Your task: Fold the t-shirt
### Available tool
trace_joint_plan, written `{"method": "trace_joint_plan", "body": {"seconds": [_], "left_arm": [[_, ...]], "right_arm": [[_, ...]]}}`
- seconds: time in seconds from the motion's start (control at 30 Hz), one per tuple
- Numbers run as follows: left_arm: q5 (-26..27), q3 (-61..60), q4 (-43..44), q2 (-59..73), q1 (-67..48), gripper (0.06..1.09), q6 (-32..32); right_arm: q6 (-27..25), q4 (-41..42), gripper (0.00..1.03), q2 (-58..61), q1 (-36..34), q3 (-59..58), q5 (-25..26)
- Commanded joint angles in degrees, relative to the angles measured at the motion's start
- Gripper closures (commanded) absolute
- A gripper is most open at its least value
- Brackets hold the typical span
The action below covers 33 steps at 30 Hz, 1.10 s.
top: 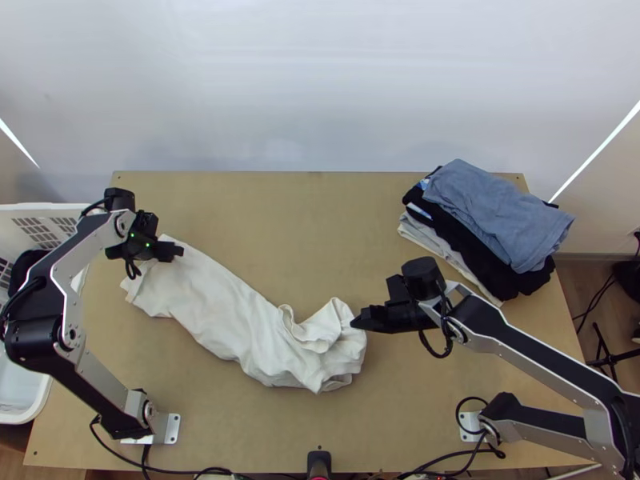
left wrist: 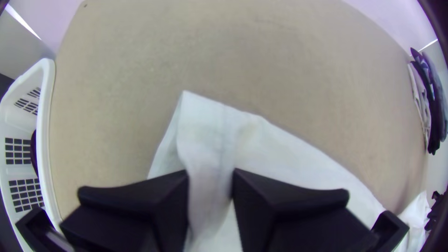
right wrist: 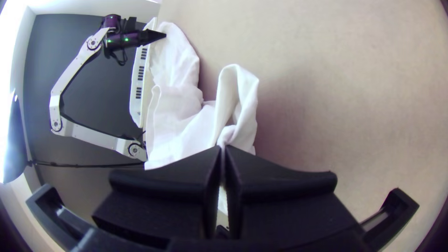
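The white t-shirt [top: 216,308] lies bunched slantwise across the desk [top: 320,232], its left end near the basket [top: 40,207]. The left gripper's [top: 181,250] parted fingers straddle cloth there; the right gripper's [top: 354,322] are closed on the other end. Open room stretches from shirt to far edge and clothes pile [top: 496,216]

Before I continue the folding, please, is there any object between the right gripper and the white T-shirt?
Nothing visible stands between them: the right gripper is already at the T-shirt, with white cloth between its fingers. The clothes pile lies off to the side.
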Motion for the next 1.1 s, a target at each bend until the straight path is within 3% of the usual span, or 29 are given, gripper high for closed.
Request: {"method": "trace_joint_plan", "body": {"seconds": [0.0, 0.13, 0.37, 0.5, 0.57, 0.7, 0.87, 1.07], "left_arm": [[-0.05, -1.87, 7.00, -3.44, -0.04, 1.05, -4.18], [-0.05, 8.41, 5.86, -4.58, 0.49, 1.05, -12.79], [-1.37, 35.13, 1.82, -0.45, 0.75, 1.05, -25.89], [-1.37, 54.64, -4.07, 5.35, 1.54, 1.05, -32.31], [-1.37, 58.60, -4.16, 4.91, 1.81, 1.05, -34.50], [-0.22, 56.93, -6.09, 0.07, 3.30, 1.05, -35.73], [5.22, 44.36, -7.94, -7.22, 8.40, 1.05, -37.32], [11.64, 23.97, -6.97, -15.83, 8.40, 1.05, -29.32]], "right_arm": [[0.47, -0.02, 1.00, -0.71, -1.91, 1.60, 0.52], [2.32, 2.70, 1.00, 1.93, -6.66, 7.32, 2.54], [0.83, 3.84, 1.00, 16.96, -13.34, 29.73, 13.70], [1.00, -1.69, 1.00, 26.10, -16.94, 48.89, 18.19], [1.35, -3.89, 1.00, 26.98, -17.64, 55.83, 18.19], [-1.02, -8.37, 1.00, 22.41, -16.68, 57.24, 16.69], [-1.99, -8.72, 1.00, 9.84, -13.60, 45.46, 15.02], [-2.60, -10.48, 1.00, -1.32, -9.91, 32.98, 12.82]]}}
